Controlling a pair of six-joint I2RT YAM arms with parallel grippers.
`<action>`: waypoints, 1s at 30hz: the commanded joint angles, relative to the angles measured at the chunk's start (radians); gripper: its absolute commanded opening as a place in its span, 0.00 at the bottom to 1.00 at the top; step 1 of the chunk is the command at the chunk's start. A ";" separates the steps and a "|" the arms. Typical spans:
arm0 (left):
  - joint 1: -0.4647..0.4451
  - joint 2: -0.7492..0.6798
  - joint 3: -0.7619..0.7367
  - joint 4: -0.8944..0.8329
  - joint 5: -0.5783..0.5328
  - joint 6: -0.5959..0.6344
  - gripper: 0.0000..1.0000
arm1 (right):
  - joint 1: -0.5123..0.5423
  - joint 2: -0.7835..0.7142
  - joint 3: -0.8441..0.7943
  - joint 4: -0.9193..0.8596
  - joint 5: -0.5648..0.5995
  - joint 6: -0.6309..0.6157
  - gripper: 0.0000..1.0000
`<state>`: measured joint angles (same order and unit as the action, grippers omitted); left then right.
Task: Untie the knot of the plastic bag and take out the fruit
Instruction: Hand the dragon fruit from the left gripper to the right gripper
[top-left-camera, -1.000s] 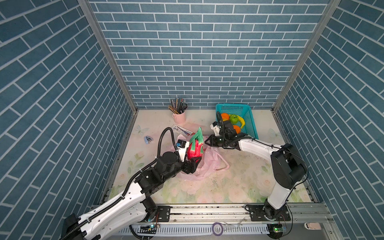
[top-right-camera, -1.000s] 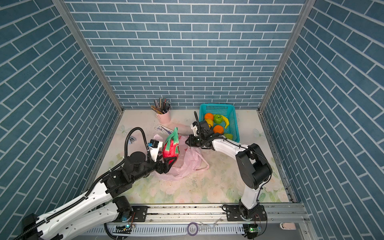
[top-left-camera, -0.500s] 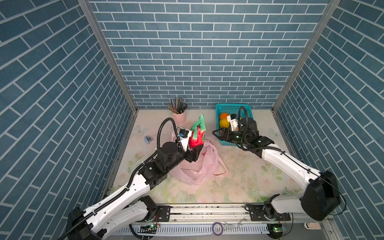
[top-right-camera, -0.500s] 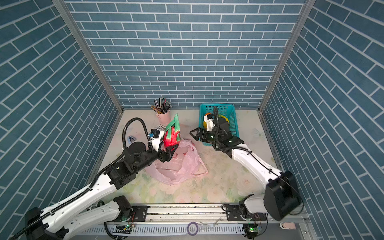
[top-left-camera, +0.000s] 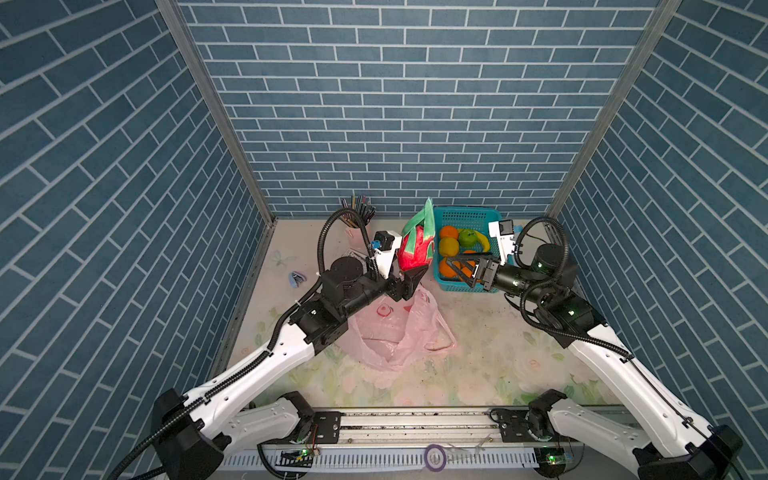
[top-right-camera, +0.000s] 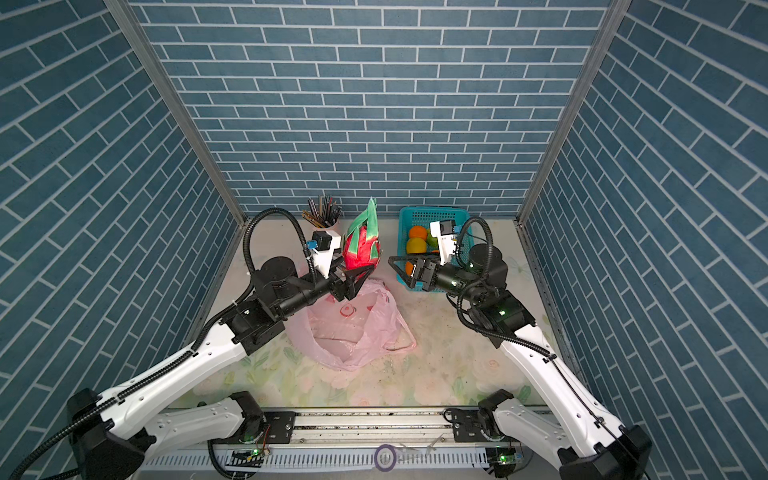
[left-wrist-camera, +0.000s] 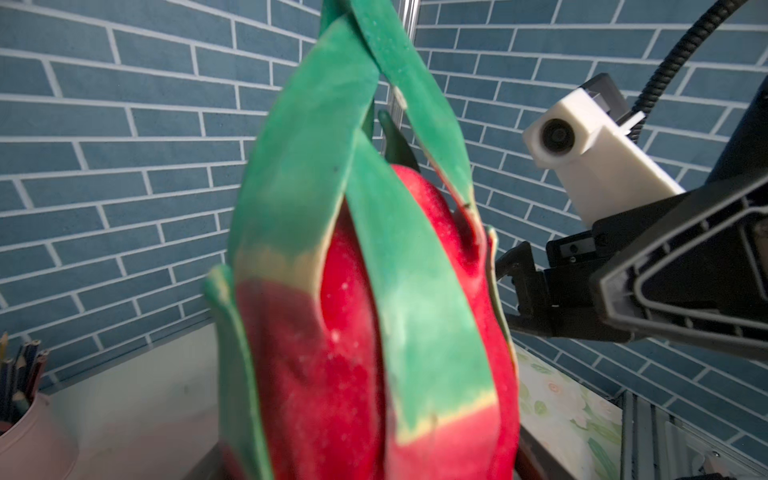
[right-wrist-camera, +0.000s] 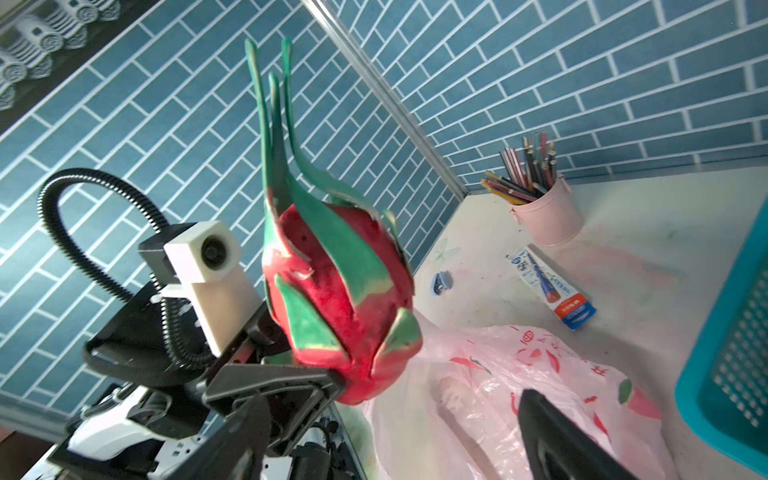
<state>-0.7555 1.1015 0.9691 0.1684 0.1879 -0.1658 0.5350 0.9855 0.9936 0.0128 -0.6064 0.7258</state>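
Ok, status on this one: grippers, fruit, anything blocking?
Left gripper shut on dragon fruit, upright, held clear of the slack plastic bag. Right gripper open, empty, at near corner of the basket. Only that gripper between fruit and basket.

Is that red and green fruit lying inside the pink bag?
No, the left pincer holds the dragon fruit up in the air, above the slack pink bag.

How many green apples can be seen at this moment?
1 green apple: in the teal basket, between an orange and the banana. The right arm covers part of the basket, so another could be hidden.
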 joint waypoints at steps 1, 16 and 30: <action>0.005 0.010 0.061 0.138 0.110 -0.018 0.27 | 0.014 0.002 0.040 0.070 -0.082 -0.015 0.96; 0.002 0.067 0.113 0.228 0.259 -0.073 0.27 | 0.051 0.119 0.019 0.440 -0.151 0.134 0.97; -0.002 0.148 0.174 0.201 0.301 -0.089 0.27 | 0.062 0.187 0.038 0.478 -0.158 0.135 0.78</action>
<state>-0.7490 1.2343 1.0935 0.3038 0.4358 -0.2527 0.5777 1.1706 1.0210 0.4580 -0.7296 0.8371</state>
